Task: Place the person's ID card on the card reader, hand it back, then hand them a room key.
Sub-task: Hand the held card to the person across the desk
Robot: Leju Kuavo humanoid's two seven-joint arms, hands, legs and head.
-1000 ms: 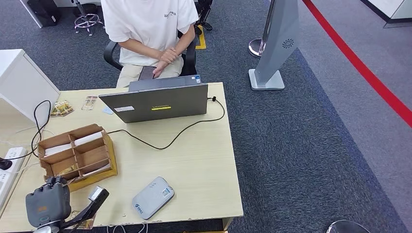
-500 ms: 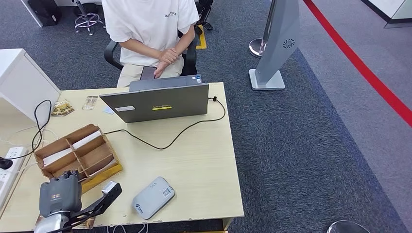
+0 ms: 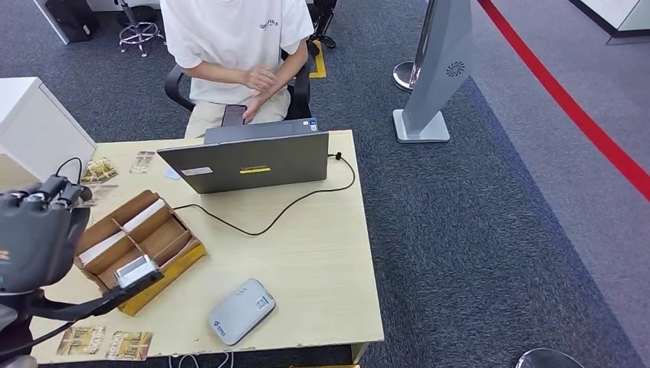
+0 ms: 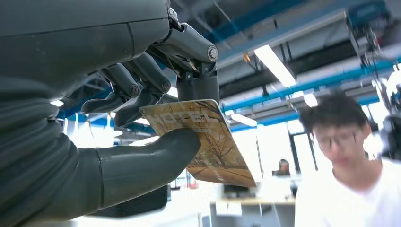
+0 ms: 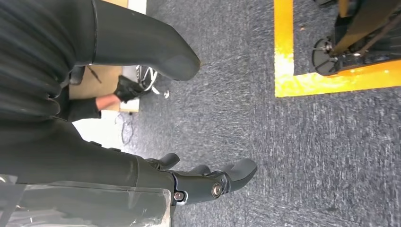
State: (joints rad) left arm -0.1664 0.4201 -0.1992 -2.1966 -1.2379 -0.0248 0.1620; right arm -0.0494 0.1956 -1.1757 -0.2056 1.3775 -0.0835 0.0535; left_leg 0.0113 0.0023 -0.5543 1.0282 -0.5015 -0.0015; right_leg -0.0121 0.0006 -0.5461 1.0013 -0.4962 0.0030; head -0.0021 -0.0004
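Note:
My left hand (image 3: pixel 34 230) is raised over the table's left side, above the wooden box (image 3: pixel 165 238). In the left wrist view this hand (image 4: pixel 118 94) pinches a room key card (image 4: pixel 213 151), printed HOTEL over an autumn picture, between thumb and fingers. The person (image 4: pixel 350 142) sits beyond it, blurred. The grey-white card reader (image 3: pixel 241 310) lies near the table's front edge with nothing on it. A small pale card (image 3: pixel 170 174) lies by the laptop's left corner. My right hand (image 5: pixel 208 182) hangs over the carpet, fingers apart and holding nothing.
An open grey laptop (image 3: pixel 245 162) stands at the table's far side, its black cable (image 3: pixel 268 222) looping across the middle. The person (image 3: pixel 234 46) sits behind it, hands together. More key cards lie at the front left (image 3: pixel 107 343) and far left (image 3: pixel 98 170).
My left hand has risen from the table's front-left corner and now fills the left of the head view. One of the person's hands has lifted slightly from the lap.

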